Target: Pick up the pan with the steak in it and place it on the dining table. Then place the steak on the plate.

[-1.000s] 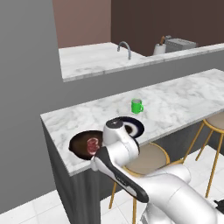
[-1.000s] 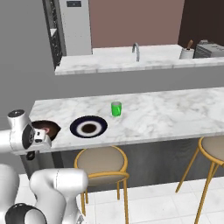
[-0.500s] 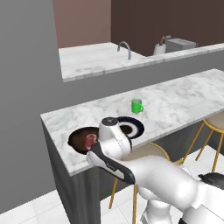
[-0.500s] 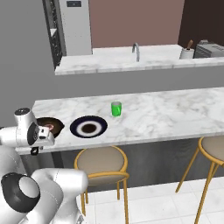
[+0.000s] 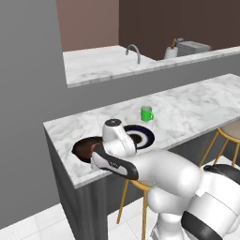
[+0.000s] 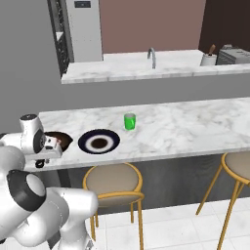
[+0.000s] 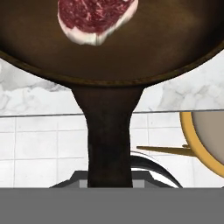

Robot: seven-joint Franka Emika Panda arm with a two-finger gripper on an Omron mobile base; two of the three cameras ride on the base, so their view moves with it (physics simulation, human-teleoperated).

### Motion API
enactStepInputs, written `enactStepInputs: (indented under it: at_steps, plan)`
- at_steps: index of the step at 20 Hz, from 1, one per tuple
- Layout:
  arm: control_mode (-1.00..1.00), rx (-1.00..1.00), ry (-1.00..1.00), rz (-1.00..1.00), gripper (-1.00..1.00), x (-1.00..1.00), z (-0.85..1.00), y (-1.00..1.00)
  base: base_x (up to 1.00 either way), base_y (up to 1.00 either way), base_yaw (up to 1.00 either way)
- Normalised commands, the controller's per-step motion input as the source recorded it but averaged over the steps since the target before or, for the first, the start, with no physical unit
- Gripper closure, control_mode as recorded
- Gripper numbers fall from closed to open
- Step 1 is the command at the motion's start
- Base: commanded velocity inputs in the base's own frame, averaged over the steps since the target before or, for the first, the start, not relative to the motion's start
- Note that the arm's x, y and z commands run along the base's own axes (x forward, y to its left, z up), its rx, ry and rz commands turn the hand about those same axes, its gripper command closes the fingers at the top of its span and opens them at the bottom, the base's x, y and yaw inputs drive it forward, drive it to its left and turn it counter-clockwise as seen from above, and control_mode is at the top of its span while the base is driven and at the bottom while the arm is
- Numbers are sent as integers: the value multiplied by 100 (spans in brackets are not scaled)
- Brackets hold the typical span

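The dark pan lies over the left end of the marble dining table, and its black handle sticks out past the front edge. The red steak with its pale fat edge lies inside it. My gripper is shut on the handle, at the table's front edge. In the left base view my arm covers part of the pan. The navy-rimmed plate with a white ring around a dark centre sits just right of the pan. Whether the pan rests on the marble or hangs just above it I cannot tell.
A green cup stands on the table behind and right of the plate. Gold-legged stools stand under the overhang. Behind is a higher counter with a faucet. A grey wall closes the left side.
The pan has shifted a little to the right and further in over the table, still in my grip. My arm's elbow has swung up.
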Motion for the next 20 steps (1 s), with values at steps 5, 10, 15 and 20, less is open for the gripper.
enactStepInputs:
  at_steps: [5,10,15,20]
  plan:
    - [-100,0,0,0,100,-2,-14,0,0,0,0]
    - [-100,-2,0,0,100,0,-19,1,0,0,0]
    - [-100,-5,0,0,100,0,-36,3,0,0,0]
    - [-100,-2,-1,0,100,11,-30,4,0,0,0]
